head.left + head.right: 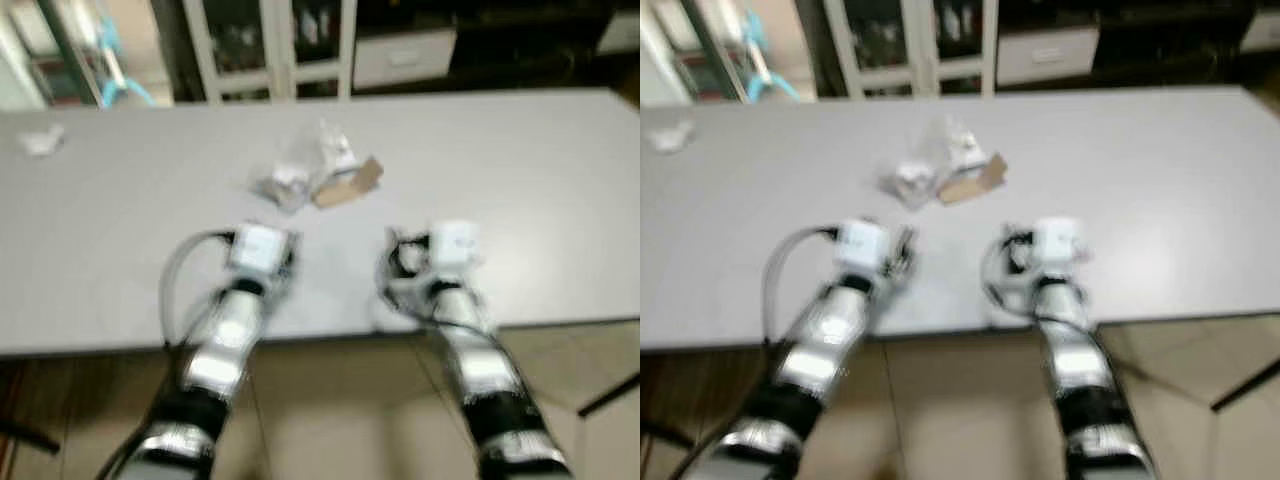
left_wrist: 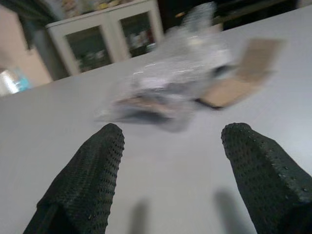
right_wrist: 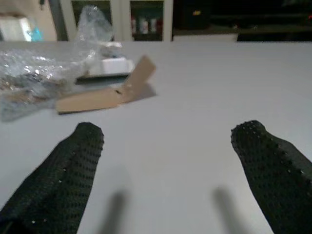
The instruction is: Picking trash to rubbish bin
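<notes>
The crumpled plastic wrap (image 1: pixel 300 172) and cardboard scrap (image 1: pixel 348 184) lie mid-table, just beyond and slightly right of the wide-open left gripper (image 2: pixel 170 170), nearer it than the equally open right gripper (image 3: pixel 168 170).

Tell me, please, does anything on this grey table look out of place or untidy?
Yes. A crumpled clear plastic wrapper and a bent piece of brown cardboard lie loose together mid-table, just ahead of the open left hand and right hand. A small white scrap lies apart, far left.

grey table (image 1: pixel 560 200), glass-door cabinet (image 1: pixel 270 45) (blurred) behind
</notes>
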Available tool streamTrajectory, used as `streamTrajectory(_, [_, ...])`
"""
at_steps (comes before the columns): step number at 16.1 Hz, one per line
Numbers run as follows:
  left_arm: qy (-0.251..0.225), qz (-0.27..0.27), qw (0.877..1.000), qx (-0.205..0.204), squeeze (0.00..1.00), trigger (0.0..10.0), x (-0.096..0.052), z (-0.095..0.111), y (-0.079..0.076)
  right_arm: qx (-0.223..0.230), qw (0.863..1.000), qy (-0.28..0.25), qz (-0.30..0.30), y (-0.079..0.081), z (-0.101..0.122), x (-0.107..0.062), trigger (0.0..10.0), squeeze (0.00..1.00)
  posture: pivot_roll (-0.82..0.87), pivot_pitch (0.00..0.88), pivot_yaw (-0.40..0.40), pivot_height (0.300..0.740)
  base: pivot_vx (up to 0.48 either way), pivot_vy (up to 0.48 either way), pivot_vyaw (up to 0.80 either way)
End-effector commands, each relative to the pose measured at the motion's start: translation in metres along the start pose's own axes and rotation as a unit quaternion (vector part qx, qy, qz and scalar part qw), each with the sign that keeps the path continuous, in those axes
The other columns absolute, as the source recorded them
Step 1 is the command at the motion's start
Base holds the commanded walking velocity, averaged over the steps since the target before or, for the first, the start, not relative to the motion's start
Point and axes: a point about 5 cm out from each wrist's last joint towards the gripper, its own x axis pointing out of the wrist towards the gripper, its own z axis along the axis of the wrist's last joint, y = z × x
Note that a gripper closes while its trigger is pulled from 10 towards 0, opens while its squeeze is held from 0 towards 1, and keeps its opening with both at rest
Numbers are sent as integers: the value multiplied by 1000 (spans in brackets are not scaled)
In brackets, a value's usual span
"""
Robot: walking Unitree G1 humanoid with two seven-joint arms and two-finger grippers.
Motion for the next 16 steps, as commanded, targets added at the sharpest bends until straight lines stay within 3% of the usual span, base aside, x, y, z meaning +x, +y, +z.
streamTrajectory(1, [-6, -15, 1000, -7, 0, 10000, 2, 5, -11, -5, 1000, 4, -19, -14, -1, 0, 10000, 0, -62, 31, 41, 740, 454, 0, 0])
streamTrajectory(7, [-9, -11, 1000, -8, 0, 10000, 2, 6, -10, -5, 1000, 5, -20, -15, -1, -1, 10000, 0, -61, 34, 42, 740, 414, 0, 0])
streamTrajectory(16, [-21, -4, 1000, -12, 0, 10000, 3, 10, -9, -3, 1000, 3, -21, -15, -1, 0, 10000, 0, -61, 33, 42, 740, 0, 0, 0])
